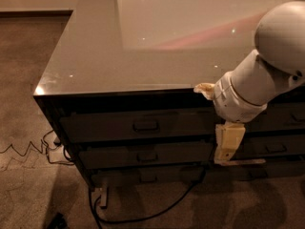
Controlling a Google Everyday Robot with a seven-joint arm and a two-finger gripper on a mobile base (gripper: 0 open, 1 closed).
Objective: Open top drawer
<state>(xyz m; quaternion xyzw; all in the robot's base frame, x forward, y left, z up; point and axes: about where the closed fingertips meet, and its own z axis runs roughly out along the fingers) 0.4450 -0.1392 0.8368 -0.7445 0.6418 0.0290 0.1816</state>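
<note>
Lying directly beneath the glossy cabinet top (143,46), the top drawer (105,127) is seen fully shut, its dark front level with those below it. A small rectangular loop handle (146,125) is set at mid-front and is touched by nothing. Two like drawers, the second drawer (109,156) and the lowest drawer (119,177), are stacked under it. To the right of the handle and apart from it, the gripper (214,123) is held in front of the cabinet's near face. Its cream fingers (229,140) are spread apart, one at the cabinet's top edge and one hanging lower, and nothing is held between them. The white arm (267,66) is extended from the right edge. Narrower right-column drawers (281,148) are partly hidden behind it. Black cables (143,217) are laid over the carpet (28,80) at the near left.
</note>
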